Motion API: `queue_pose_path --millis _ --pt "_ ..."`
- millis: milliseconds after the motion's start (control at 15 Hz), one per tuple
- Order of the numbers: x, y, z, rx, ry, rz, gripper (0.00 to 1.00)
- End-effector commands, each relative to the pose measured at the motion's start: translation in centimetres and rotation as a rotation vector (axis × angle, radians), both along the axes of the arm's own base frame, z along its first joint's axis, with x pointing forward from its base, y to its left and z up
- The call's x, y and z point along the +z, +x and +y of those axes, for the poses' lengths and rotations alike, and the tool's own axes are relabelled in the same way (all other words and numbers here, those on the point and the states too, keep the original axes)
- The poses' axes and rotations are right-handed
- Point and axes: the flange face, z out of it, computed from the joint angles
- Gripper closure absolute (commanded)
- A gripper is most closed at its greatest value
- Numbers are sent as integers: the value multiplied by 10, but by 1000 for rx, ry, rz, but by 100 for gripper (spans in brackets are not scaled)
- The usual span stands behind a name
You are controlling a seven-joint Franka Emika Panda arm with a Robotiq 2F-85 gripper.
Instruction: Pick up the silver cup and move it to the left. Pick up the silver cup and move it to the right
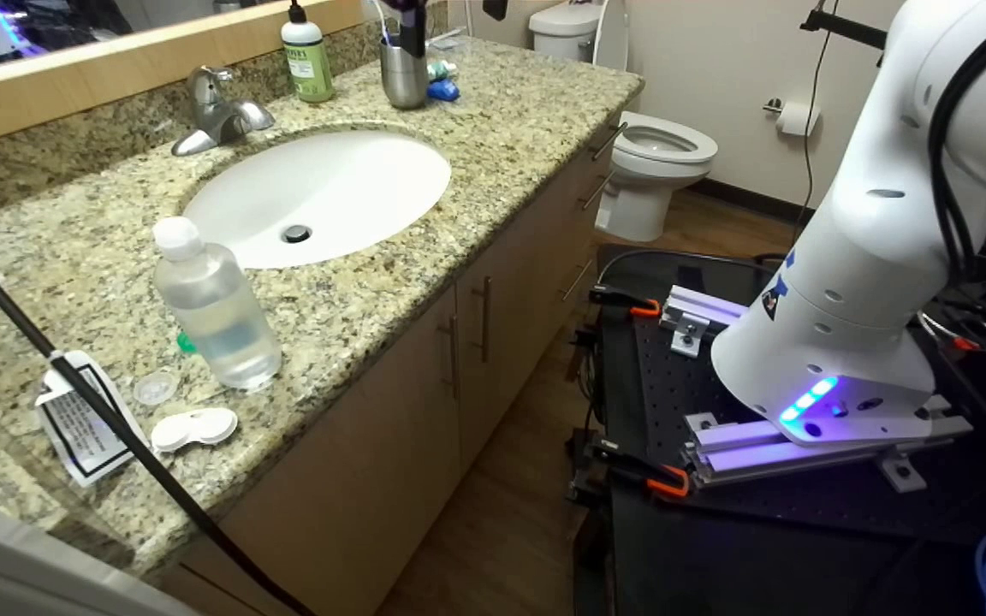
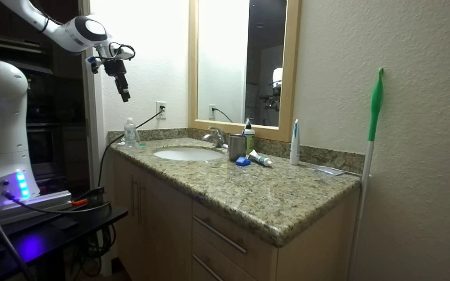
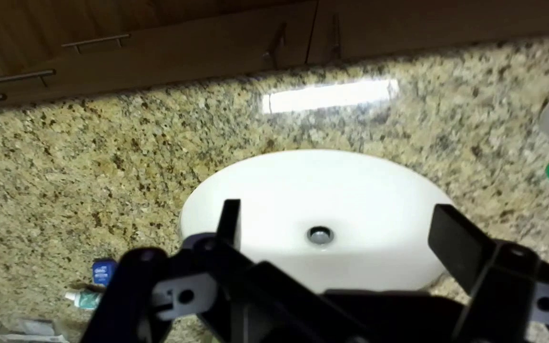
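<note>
The silver cup (image 1: 405,84) stands upright on the granite countertop (image 1: 536,120), near one end of the sink (image 1: 365,192) and toward its back side, with a toothbrush (image 1: 383,21) sticking up out of it. The gripper (image 3: 335,228) hangs well above the level of the sink, well apart from the cup; its fingers (image 3: 455,243) are spread wide, and in the wrist view the sink's drain stopper (image 3: 320,235) shows in the gap. In an exterior view a dark fingertip (image 1: 412,38) crosses in front of the cup's rim. A chrome faucet (image 1: 223,118) sits at the sink's back edge, and a green-labelled soap bottle (image 1: 308,73) stands behind the sink, between faucet and cup. Off the cup's end of the sink lie a small blue container (image 2: 243,161) and a teal-and-white toothpaste tube (image 2: 262,159); farther from the sink a white tube (image 2: 295,146) stands on end, and a flat packet (image 2: 328,170) lies near it. Off the sink's opposite end, toward the counter's front edge, stands a clear plastic water bottle (image 1: 223,312) with a white cap, a green disc (image 1: 186,343) just beside it. Farther from the sink lie a clear plastic disc (image 1: 156,387), a white contact lens case (image 1: 193,428) and a printed packet (image 1: 74,432), with a black cable (image 1: 99,408) crossing in front of the packet. The white Panda arm (image 1: 852,257) stands out in front of the sink on a black table (image 1: 715,556).
</note>
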Motion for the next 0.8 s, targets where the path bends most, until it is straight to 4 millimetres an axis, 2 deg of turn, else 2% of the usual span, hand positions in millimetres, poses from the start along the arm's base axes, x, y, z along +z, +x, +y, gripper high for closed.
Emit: queue_pose_path --millis 0,400,467,600,733 --pt "0 52 -68 -195 22 -72 0" --pt "16 102 -210 -549 102 -153 0" --pt "15 75 -176 -459 88 -158 0" --pt "17 90 -208 -517 94 -166 0" --pt "8 107 -216 -550 76 -194 0"
